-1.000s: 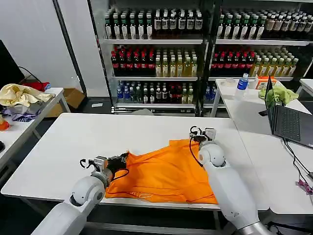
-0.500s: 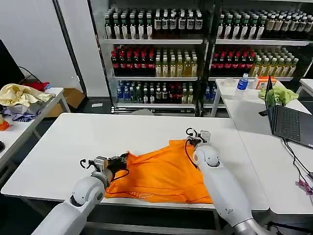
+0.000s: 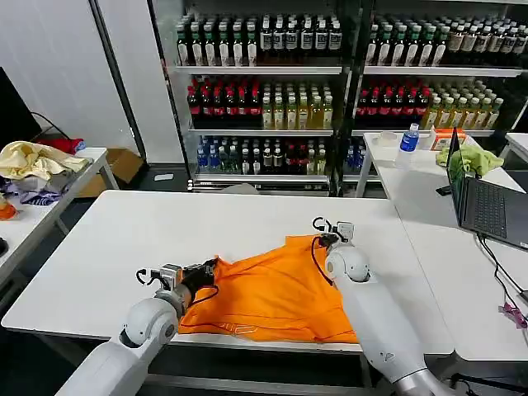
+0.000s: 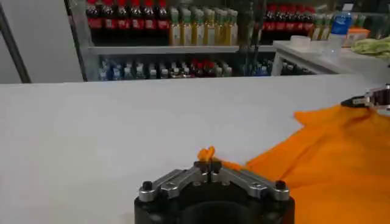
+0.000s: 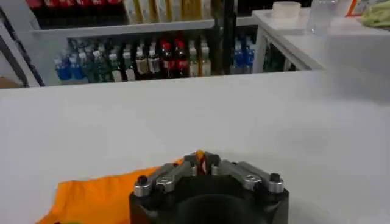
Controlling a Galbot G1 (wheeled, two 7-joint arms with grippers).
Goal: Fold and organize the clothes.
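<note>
The clothes are one bright orange T-shirt, lying spread and wrinkled on the white table near its front edge. My left gripper is shut on the shirt's left corner; in the left wrist view a tuft of orange cloth pokes out between the closed jaws of that gripper. My right gripper is shut on the shirt's far right corner, and the right wrist view shows orange fabric pinched in this gripper. The right forearm covers part of the shirt's right side.
Shelves of drink bottles stand behind the table. A side table at the left holds a pale yellow cloth heap. At the right, another table carries a laptop, a light green cloth and a water bottle.
My right gripper has closed on the shirt's far right corner. The left gripper has stayed where it was, still holding its corner.
</note>
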